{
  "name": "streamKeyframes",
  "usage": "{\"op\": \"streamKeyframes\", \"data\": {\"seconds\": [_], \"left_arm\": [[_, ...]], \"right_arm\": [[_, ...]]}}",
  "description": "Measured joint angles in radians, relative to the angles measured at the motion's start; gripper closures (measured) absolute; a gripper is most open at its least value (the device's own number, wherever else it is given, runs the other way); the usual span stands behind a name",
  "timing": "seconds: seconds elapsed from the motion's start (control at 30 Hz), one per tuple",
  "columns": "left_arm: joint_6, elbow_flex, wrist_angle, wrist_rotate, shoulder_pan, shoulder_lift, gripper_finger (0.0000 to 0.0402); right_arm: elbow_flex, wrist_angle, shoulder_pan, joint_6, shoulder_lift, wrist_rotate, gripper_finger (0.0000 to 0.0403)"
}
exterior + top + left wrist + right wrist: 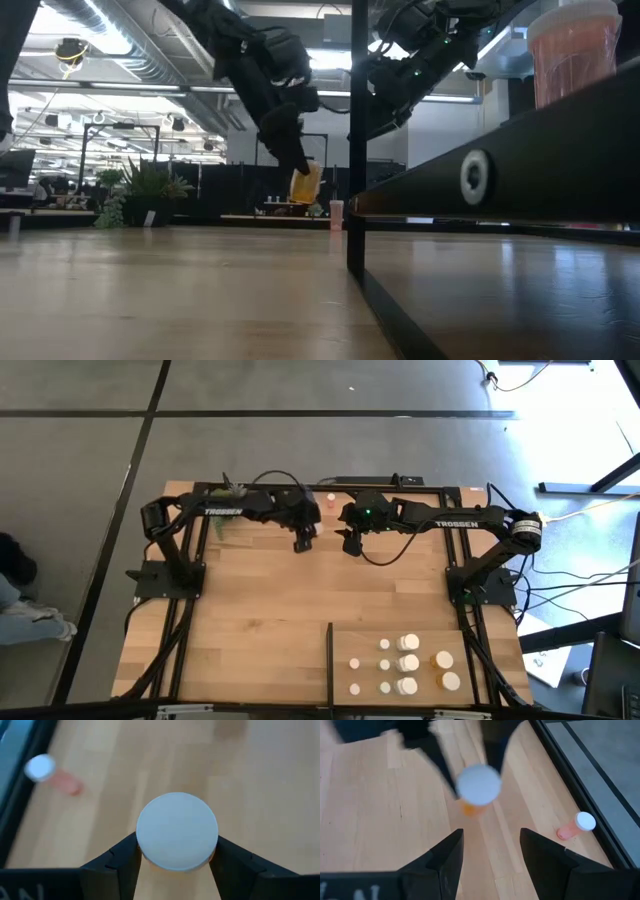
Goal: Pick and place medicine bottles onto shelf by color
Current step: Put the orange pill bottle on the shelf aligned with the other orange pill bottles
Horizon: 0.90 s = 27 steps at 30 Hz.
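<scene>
- Holding an orange bottle (177, 831) by its white cap, clear above the far middle of the tabletop (260, 610): left gripper (303, 543), fingers (122, 862) clamped on the cap's sides.
- Facing it just beside, right gripper (352, 545), fingers (445, 857) spread and empty.
- Standing by the far edge, one pink bottle (330, 498).
- Grouped on the shelf (425, 640) at the near right, other bottles; bare wood between.

Ten bottles (408, 661) on the shelf (480, 690), two elsewhere, two arms.
</scene>
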Motion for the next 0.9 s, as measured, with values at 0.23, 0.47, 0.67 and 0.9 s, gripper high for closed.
{"op": "streamKeyframes", "data": {"seconds": [0.23,0.47,0.67,0.9], "left_arm": [[-0.062,0.0,0.037,-0.013,-0.116,0.0,0.0204],[-0.087,0.0,0.109,-0.076,-0.2,0.001,0.0204],[-0.101,0.0,0.178,-0.081,-0.238,0.001,0.0204],[-0.102,0.0,0.232,-0.081,-0.269,0.001,0.0204]], "right_arm": [[0.0,-0.075,0.011,0.006,-0.057,-0.006,0.0205],[0.0,-0.188,0.087,-0.026,-0.188,-0.006,0.0205],[0.0,-0.264,0.167,-0.011,-0.283,0.028,0.0205],[0.0,-0.368,0.254,0.046,-0.367,0.086,0.0205]]}}
